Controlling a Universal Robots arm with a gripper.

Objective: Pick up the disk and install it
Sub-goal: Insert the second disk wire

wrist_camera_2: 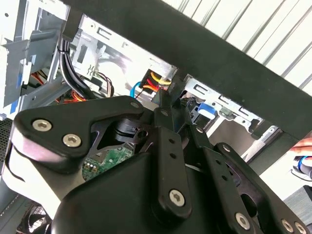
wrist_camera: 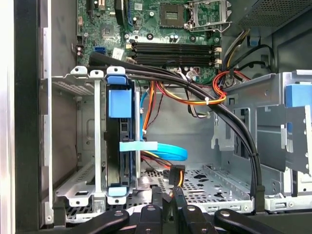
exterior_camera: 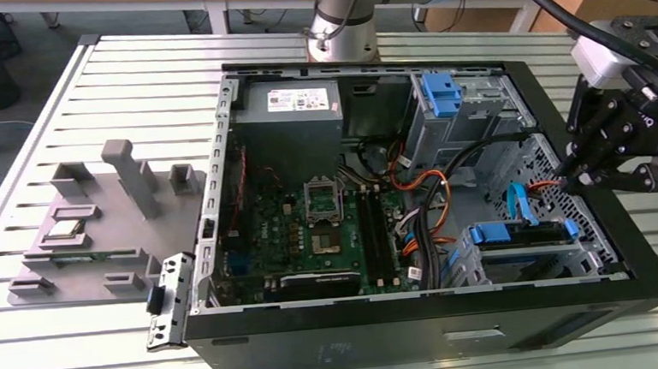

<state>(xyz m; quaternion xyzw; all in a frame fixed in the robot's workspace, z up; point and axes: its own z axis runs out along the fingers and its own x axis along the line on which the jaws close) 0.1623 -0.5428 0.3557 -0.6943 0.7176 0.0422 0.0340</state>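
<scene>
So the disk (exterior_camera: 520, 233) is already sitting in the drive cage at about 4 o'clock inside the open PC case (exterior_camera: 428, 311) in the exterior view; in the first wrist view the disk (wrist_camera: 119, 141) stands on edge in its slot, blue bracket showing, label face hidden from here. The tool (exterior_camera: 603, 172) hangs over the case's rim at 3 o'clock, just beside that cage, holding a black cable connector. Its fingertips look pinched on the connector in the first wrist view (wrist_camera: 171, 204). Black cable bundle (wrist_camera: 234, 126) cuts across the bay. Everything sits on the slatted surface (exterior_camera: 51, 133).
</scene>
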